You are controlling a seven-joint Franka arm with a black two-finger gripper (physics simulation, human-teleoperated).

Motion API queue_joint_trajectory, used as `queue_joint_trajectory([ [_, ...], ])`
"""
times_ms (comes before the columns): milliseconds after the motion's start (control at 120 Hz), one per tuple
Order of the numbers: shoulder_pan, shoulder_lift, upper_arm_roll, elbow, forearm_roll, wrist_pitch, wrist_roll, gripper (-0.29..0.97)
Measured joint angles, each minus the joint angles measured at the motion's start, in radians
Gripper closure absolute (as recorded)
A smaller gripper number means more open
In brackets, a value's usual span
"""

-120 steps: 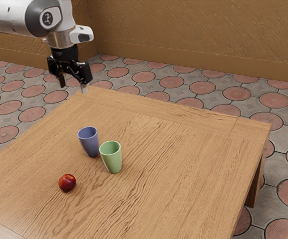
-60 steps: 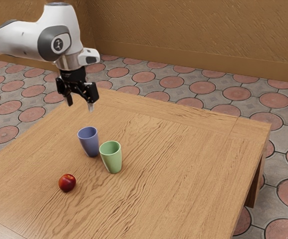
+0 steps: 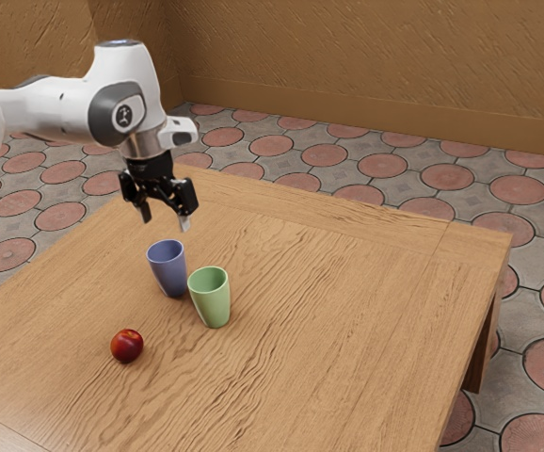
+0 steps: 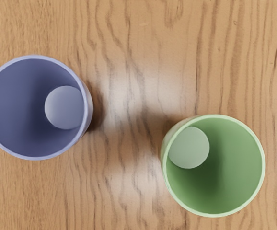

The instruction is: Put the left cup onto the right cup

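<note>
The tool (image 3: 165,220) has been brought lower — open, empty — above the blue cup (image 3: 167,266), set beside the green cup (image 3: 209,296).

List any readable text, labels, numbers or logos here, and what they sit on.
No readable text in either view.
Small white mark on the arm joint cap: too small to read.
No markings on the blue cup, green cup, apple or table.
</note>
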Motion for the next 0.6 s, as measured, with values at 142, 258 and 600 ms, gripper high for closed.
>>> queue_joint_trajectory([
  [142,0.006,0.017,0.000,0.000,-0.004,0.016,0.000,0.08],
  [258,0.010,0.033,0.000,0.000,-0.011,0.026,0.000,0.10],
  [600,0.020,0.077,0.000,0.001,-0.016,0.050,-0.001,0.19],
])
